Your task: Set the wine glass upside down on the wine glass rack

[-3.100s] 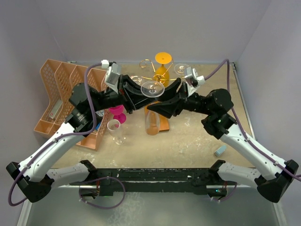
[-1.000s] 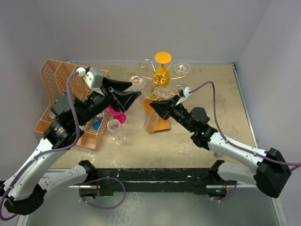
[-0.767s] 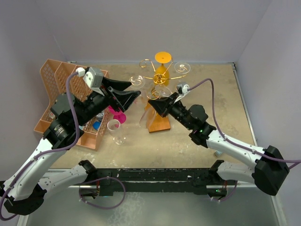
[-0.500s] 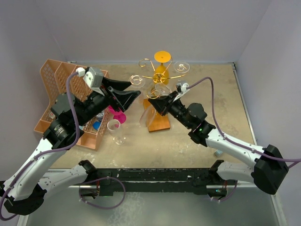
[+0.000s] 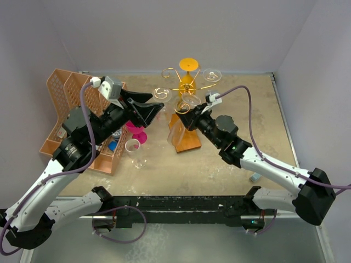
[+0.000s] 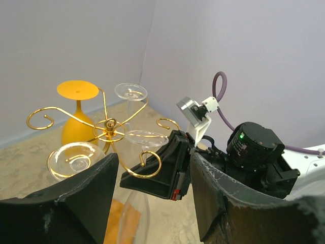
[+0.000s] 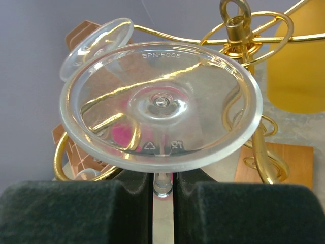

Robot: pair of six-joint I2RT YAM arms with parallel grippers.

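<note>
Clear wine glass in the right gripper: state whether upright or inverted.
Inverted: the wine glass has its foot up, stem pinched by the right gripper, bowl hanging below.

Soft, even light fills all three views, and nothing is dim. From above, shadows on the bench [image 5: 181, 170] are faint and blurred. At my right wrist the glass [image 7: 160, 104] is sharp, its moulded lettering readable. Small white glints sit on its rim and on the rack [image 7: 237, 30]. The orange glass [image 7: 299, 71] at upper right is soft. My right hand's fingers sit dark and slightly blurred along the lower edge.
</note>
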